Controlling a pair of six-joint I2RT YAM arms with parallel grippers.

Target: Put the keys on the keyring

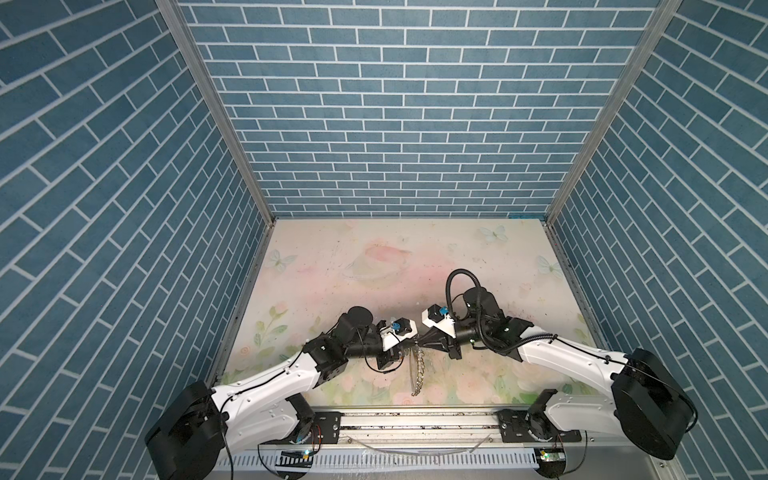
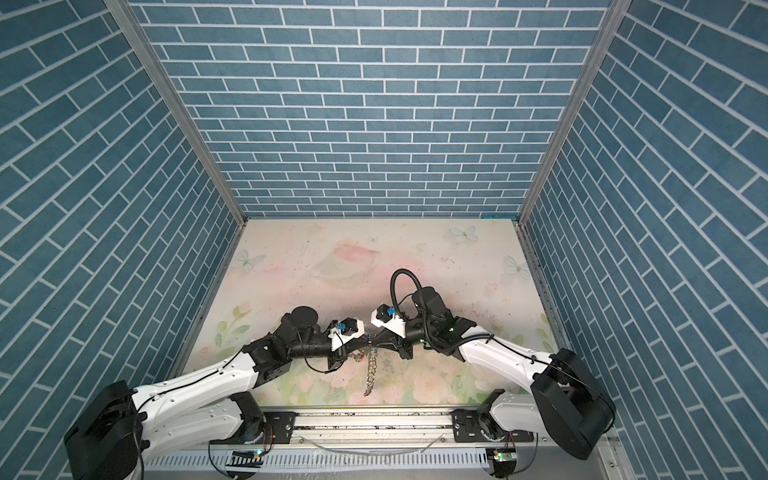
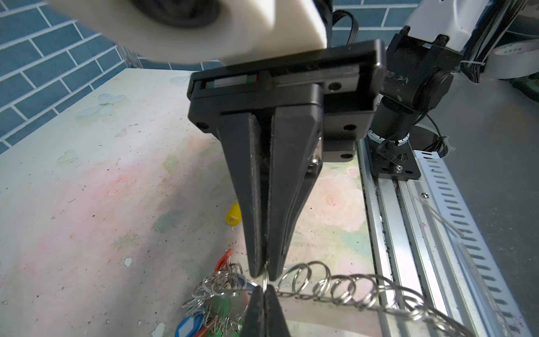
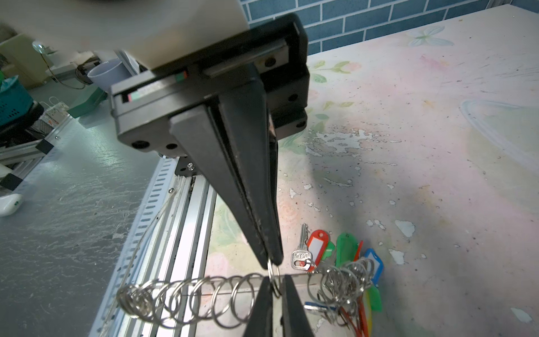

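The keyring (image 1: 417, 370) hangs as a row of silver wire rings (image 3: 350, 289) below both grippers, which meet tip to tip above the table. My left gripper (image 3: 264, 289) is shut on a single silver ring and my right gripper (image 3: 264, 273) is closing on the same ring. From the right wrist, the right gripper (image 4: 275, 280) closes on that ring from below and the left gripper (image 4: 272, 261) pinches it from above. A yellow tag of the keys (image 3: 233, 214) lies on the table apart from the rings, half hidden behind a right finger; its key is hidden.
A bunch of rings with red, green and blue tags (image 4: 347, 280) and a silver key (image 4: 302, 256) hangs at one end of the keyring. The metal rail (image 1: 415, 419) runs along the table's front edge. Blue brick walls (image 1: 395, 124) close in three sides.
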